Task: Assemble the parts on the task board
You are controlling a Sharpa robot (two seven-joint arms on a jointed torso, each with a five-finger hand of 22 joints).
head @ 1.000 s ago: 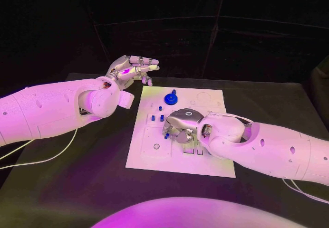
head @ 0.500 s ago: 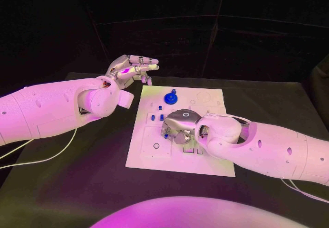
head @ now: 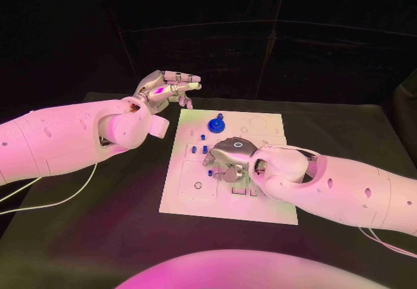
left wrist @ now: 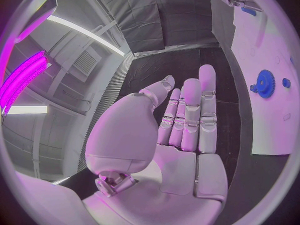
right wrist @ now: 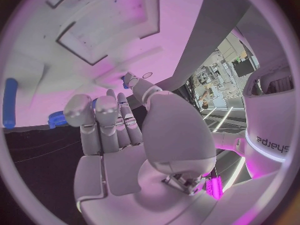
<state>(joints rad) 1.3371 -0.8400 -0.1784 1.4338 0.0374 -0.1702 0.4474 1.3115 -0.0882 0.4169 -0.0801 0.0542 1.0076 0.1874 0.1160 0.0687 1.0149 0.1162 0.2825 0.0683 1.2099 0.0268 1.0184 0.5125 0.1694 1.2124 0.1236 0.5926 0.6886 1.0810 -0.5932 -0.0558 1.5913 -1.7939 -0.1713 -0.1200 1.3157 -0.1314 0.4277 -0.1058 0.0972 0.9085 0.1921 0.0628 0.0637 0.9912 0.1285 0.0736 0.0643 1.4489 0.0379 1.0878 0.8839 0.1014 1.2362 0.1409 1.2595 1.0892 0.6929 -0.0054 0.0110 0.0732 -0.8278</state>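
Observation:
The white task board (head: 261, 129) lies in the middle of the black table. A blue gear (head: 216, 125) sits near its far edge with a small blue peg (head: 220, 115) just beyond it. Short blue pegs (head: 193, 150) stand left of my right hand (head: 228, 161), which hangs palm down over the board's middle, fingertips above the surface. In the right wrist view its fingers (right wrist: 100, 117) stretch toward the board (right wrist: 75, 25), the thumb held apart beside a small blue part (right wrist: 125, 85), the palm bare. My left hand (head: 165, 87) is raised beyond the board's far left corner, fingers spread, holding nothing.
The left wrist view has the board (left wrist: 275, 110) and the blue gear (left wrist: 265, 83) off to one side of the outstretched left hand (left wrist: 184, 130). Bare black table (head: 96, 211) surrounds the board. A white cable (head: 52, 201) trails under the left arm.
My right hand has shifted slightly over the board's middle and back again. The left hand has stayed raised and has not moved.

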